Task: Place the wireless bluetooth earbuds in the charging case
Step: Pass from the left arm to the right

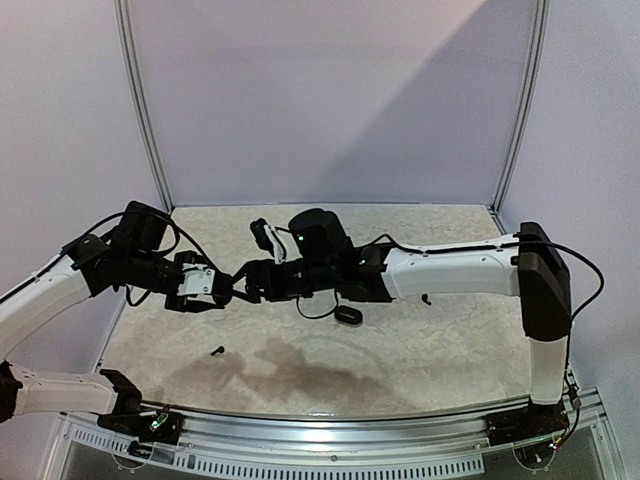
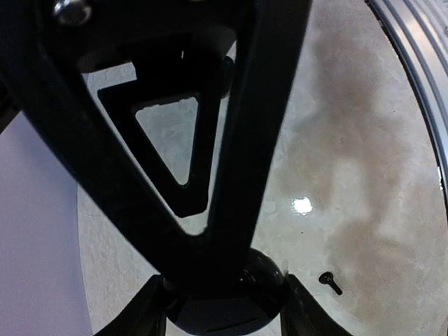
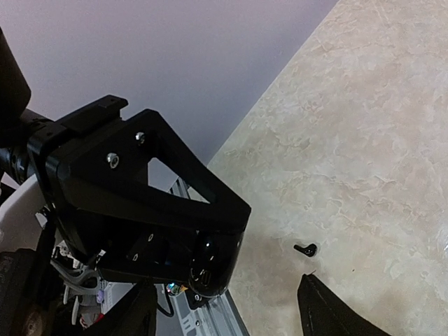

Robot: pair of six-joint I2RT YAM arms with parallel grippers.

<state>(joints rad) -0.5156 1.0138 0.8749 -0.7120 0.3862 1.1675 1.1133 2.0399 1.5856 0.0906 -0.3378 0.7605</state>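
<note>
My left gripper (image 2: 225, 316) is shut on a glossy black rounded charging case (image 2: 264, 276), held above the table. In the right wrist view the case (image 3: 213, 262) hangs at the tip of the left gripper's black body (image 3: 140, 203). It sits between the spread fingers of my right gripper (image 3: 224, 318), nearer the left finger and well apart from the right fingertip (image 3: 329, 311). The two grippers meet tip to tip at left of centre (image 1: 237, 284). A black earbud (image 1: 218, 350) (image 2: 330, 282) (image 3: 306, 249) lies on the table below them. Another black earbud (image 1: 427, 298) lies under the right forearm.
A dark oval object (image 1: 347, 315), possibly another case, lies on the marbled table (image 1: 450, 350) beneath the right wrist, beside a loop of cable. The metal rail (image 1: 350, 425) runs along the near edge. Walls close off the back and sides.
</note>
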